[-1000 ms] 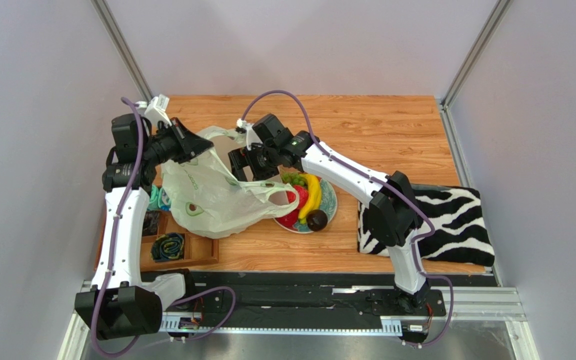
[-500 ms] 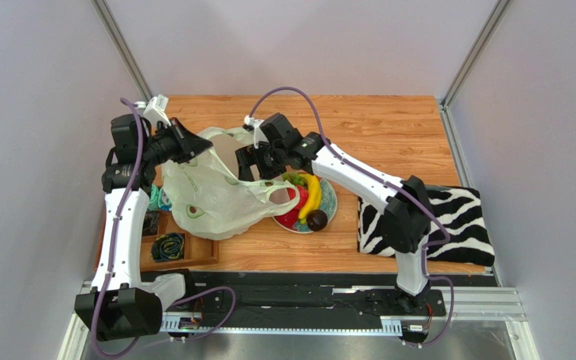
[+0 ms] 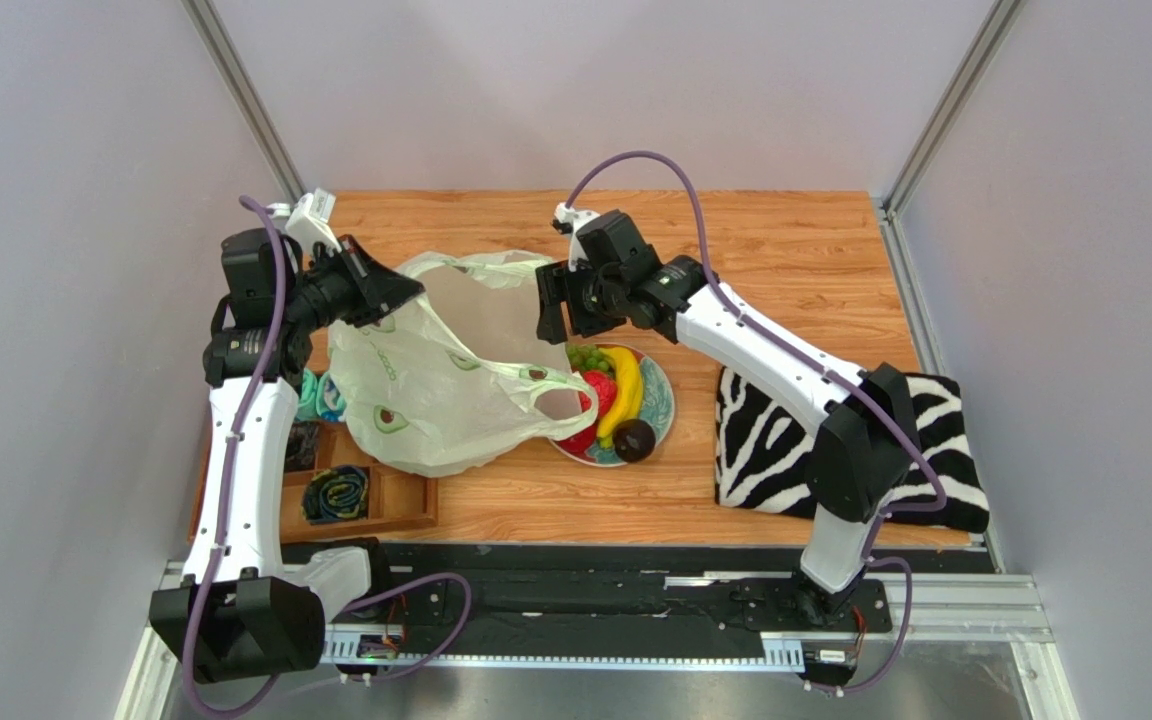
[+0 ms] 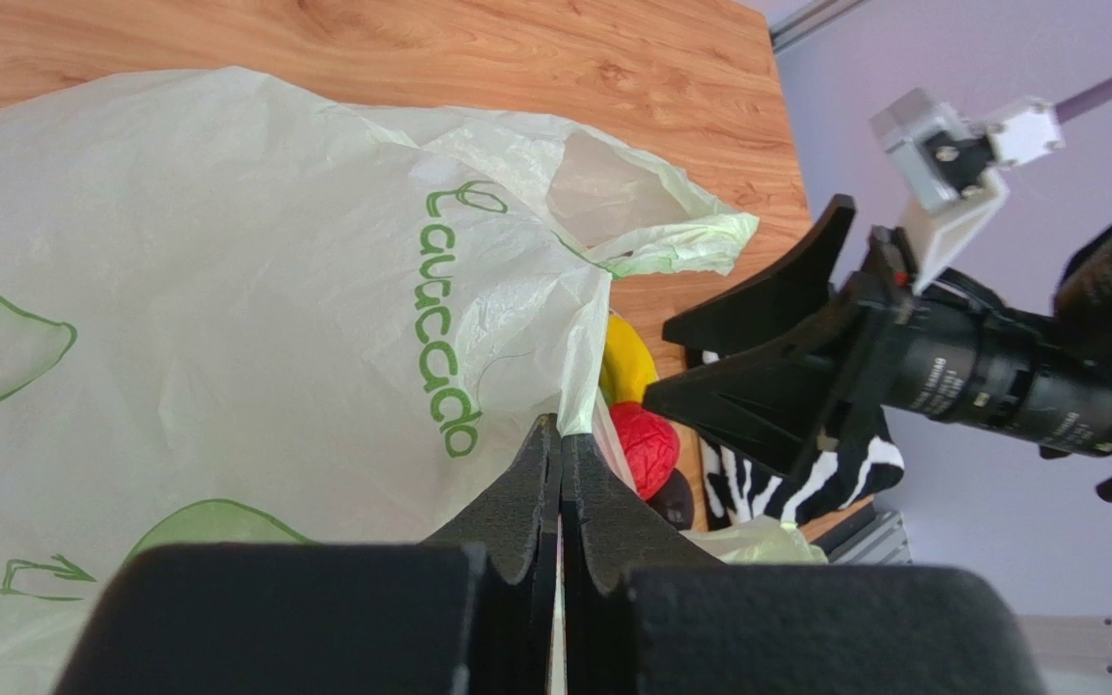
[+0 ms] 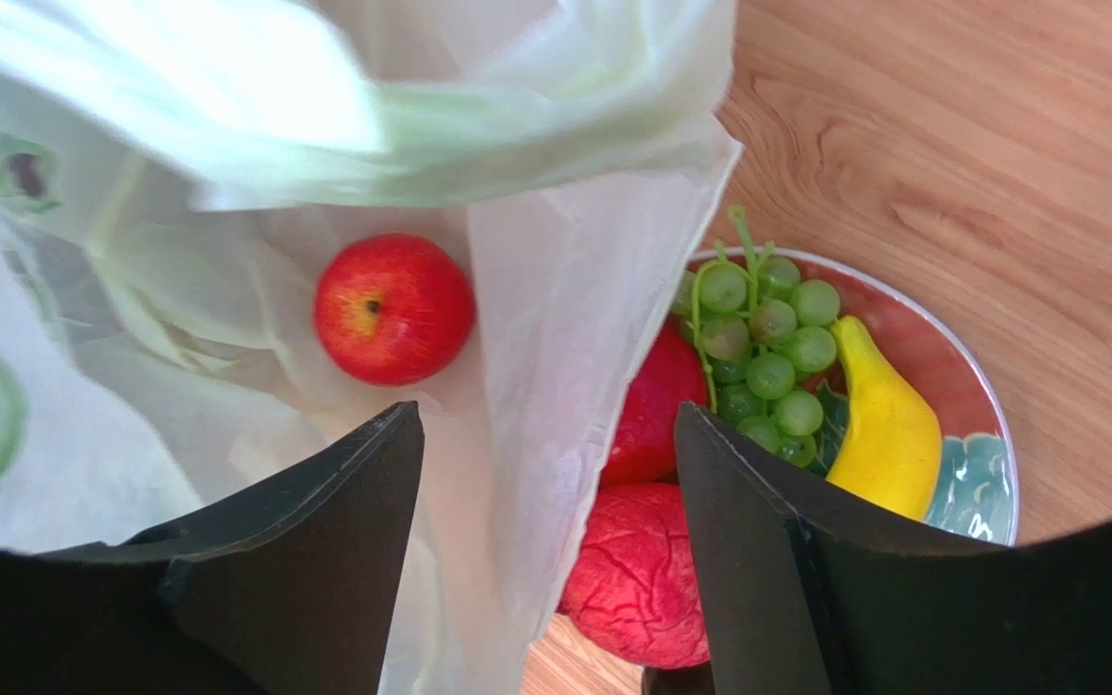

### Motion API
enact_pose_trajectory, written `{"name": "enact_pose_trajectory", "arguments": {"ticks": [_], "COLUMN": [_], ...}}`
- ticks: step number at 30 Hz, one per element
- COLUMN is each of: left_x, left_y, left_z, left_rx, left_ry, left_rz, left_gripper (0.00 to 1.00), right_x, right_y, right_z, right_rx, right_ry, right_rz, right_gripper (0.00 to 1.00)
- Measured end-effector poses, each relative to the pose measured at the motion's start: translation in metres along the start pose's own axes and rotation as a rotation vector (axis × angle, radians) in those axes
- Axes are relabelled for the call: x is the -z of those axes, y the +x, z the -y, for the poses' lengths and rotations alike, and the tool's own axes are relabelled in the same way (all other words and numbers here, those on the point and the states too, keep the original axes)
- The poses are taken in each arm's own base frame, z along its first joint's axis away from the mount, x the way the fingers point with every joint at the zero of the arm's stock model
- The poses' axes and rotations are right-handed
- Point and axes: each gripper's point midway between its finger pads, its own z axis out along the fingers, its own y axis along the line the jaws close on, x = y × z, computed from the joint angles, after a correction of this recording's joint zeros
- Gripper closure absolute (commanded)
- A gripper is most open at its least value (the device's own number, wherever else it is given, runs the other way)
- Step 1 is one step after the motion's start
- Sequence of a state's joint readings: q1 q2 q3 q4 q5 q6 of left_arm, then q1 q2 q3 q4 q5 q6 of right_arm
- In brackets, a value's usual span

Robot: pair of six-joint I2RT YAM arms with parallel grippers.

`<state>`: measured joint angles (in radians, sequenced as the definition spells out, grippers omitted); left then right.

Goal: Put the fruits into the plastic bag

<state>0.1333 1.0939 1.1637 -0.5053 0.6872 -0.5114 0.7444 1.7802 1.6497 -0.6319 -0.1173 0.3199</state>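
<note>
Overhead, my left hand (image 3: 387,294) is pinched on the far rim of the plastic bag (image 3: 432,383), holding its mouth up. My right hand (image 3: 552,308) hangs above the place where the bag meets the plate (image 3: 663,393) on the counter (image 3: 778,255). The bag's near handle droops onto the plate, so reaching down for fruit could snag the film and drag the mouth shut.

My left wrist camera shows what the overhead cannot: both fingers (image 4: 540,478) are closed flat on one thin fold of film. I judge that hold slight, and a tug from the right side could pull it free. The banana (image 4: 632,369) peeks out past the bag's edge.

Only my right wrist camera looks inside, where one red apple (image 5: 394,309) already lies in the bag. My right jaws stand apart and empty, with the bag wall below them. The grapes (image 5: 765,340), the banana and two red fruits (image 5: 642,572) wait on the plate. One red fruit sits partly under the film, so I could easily grab plastic along with it.
</note>
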Motion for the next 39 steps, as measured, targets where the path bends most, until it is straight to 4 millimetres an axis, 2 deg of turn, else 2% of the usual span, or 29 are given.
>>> {"name": "enact_pose_trajectory", "arguments": {"ticks": [4,8,11,14,15,16,18,20,22,25,29,33,36,39], "left_x": [0.0,0.0,0.0,0.0,0.0,0.0,0.0,0.0,0.0,0.0,0.002,-0.001,-0.011,-0.026], "left_y": [0.0,0.0,0.0,0.0,0.0,0.0,-0.001,-0.002,-0.007,-0.027,-0.058,-0.08,-0.086,-0.081], "left_z": [0.0,-0.001,-0.001,-0.002,-0.002,-0.002,-0.003,-0.005,-0.007,-0.005,0.003,0.002,-0.006,-0.02], "left_rx": [0.0,0.0,0.001,0.001,0.002,0.001,0.001,0.004,0.006,-0.006,-0.048,-0.072,-0.068,-0.038], "left_ry": [-0.001,-0.004,-0.007,-0.01,-0.012,-0.013,-0.018,-0.027,-0.037,-0.05,-0.052,-0.054,-0.05,-0.051], "left_rz": [0.0,0.001,0.002,0.002,0.003,0.003,0.005,0.006,0.011,0.038,0.094,0.135,0.132,0.093], "left_gripper": [1.0,1.0,1.0,1.0,1.0,1.0,1.0,1.0,1.0,1.0,1.0,1.0,1.0,1.0], "right_x": [-0.025,-0.044,-0.052,-0.058,-0.059,-0.059,-0.058,-0.054,-0.049,-0.037,-0.01,0.019,0.028,0.027], "right_y": [0.021,0.04,0.046,0.045,0.046,0.045,0.041,0.031,0.013,-0.018,-0.056,-0.096,-0.113,-0.119], "right_z": [0.015,0.023,0.024,0.022,0.021,0.019,0.014,0.006,-0.005,-0.02,-0.033,-0.044,-0.045,-0.04], "right_rx": [-0.006,-0.006,-0.005,0.001,0.002,0.002,0.001,-0.007,-0.011,-0.018,-0.02,-0.005,-0.002,-0.011], "right_ry": [0.048,0.061,0.056,0.044,0.037,0.029,0.005,-0.02,-0.049,-0.083,-0.106,-0.112,-0.103,-0.083], "right_rz": [-0.083,-0.154,-0.181,-0.192,-0.197,-0.2,-0.199,-0.185,-0.145,-0.059,0.063,0.208,0.277,0.301], "right_gripper": [0.33,0.35,0.43,0.66,0.94,1.0,1.0,1.0,1.0,1.0,1.0,1.0,1.0,1.0]}}
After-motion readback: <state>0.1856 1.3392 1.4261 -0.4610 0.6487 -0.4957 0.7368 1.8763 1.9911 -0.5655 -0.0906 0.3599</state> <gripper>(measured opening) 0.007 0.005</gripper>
